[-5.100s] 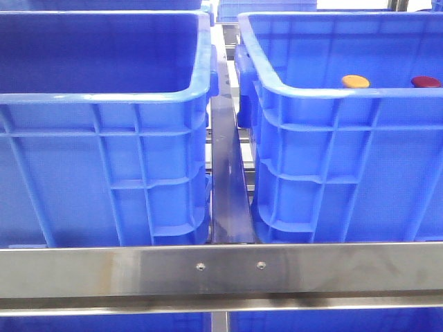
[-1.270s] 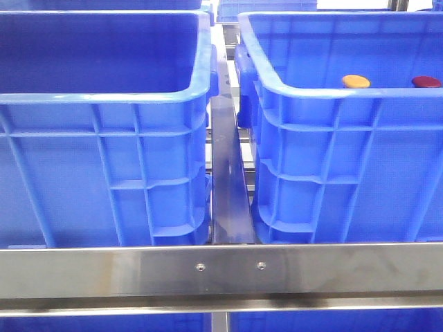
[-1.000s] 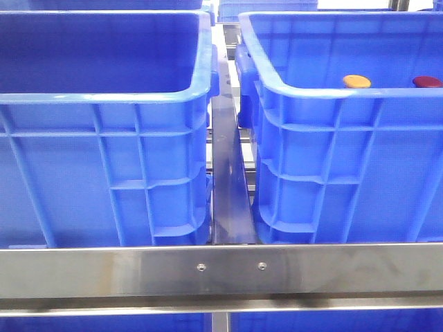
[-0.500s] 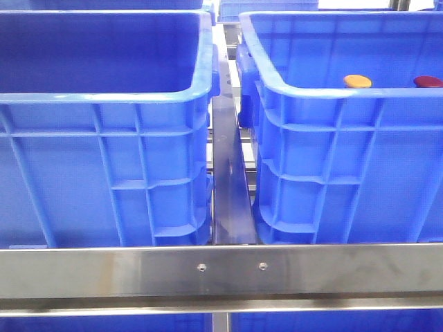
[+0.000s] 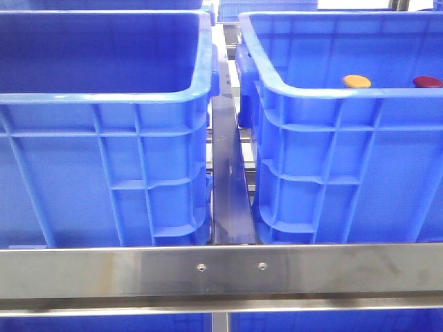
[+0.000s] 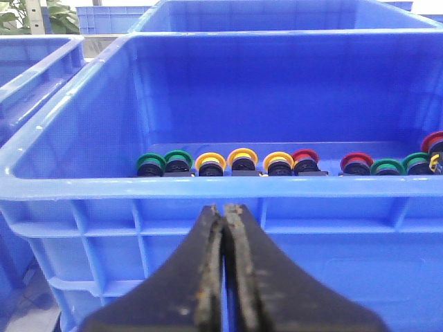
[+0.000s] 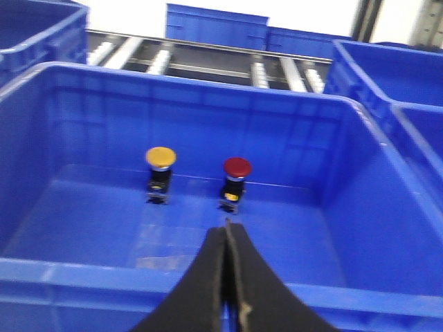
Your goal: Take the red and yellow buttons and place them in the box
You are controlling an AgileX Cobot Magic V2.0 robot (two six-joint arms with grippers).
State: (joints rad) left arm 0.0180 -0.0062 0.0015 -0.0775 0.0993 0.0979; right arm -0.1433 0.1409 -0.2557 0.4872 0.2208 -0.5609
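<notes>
1. Left gripper (image 6: 225, 266): dark fingers pressed together, only a thin seam between them, nothing held. Worn, rust-coloured inner edges.
2. Right gripper (image 7: 226, 277): fingers closed tip to tip, nothing between them.
3. Neither arm shows in the front view.

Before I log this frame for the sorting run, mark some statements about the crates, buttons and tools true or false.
1. The yellow button and red button stand inside the same blue crate. True.
2. The right tool grips the red button. False: it is shut on nothing, short of the crate's near wall.
3. The left tool is wide open. False: it is shut.
4. The crate facing the left tool holds a row of green, yellow and red buttons. True.
</notes>
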